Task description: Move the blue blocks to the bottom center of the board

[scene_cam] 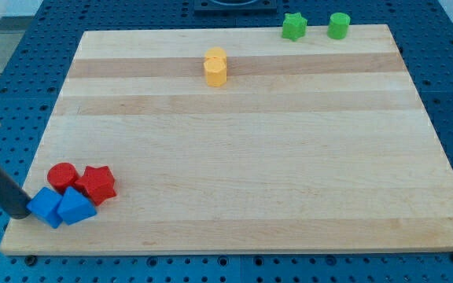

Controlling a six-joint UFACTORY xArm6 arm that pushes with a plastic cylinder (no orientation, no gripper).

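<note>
Two blue blocks lie together at the board's bottom left corner: a blue cube (45,206) on the left and a blue wedge-like block (76,207) touching its right side. My tip (22,213) is at the view's left edge of the board, right against the left side of the blue cube. The dark rod slants up to the view's upper left. A red cylinder (62,175) and a red star-shaped block (97,183) sit just above the blue blocks, touching them.
Two yellow blocks (215,67) sit pressed together near the top centre. A green star (293,26) and a green cylinder (338,25) stand at the top right edge of the wooden board (250,157). Blue perforated table surrounds the board.
</note>
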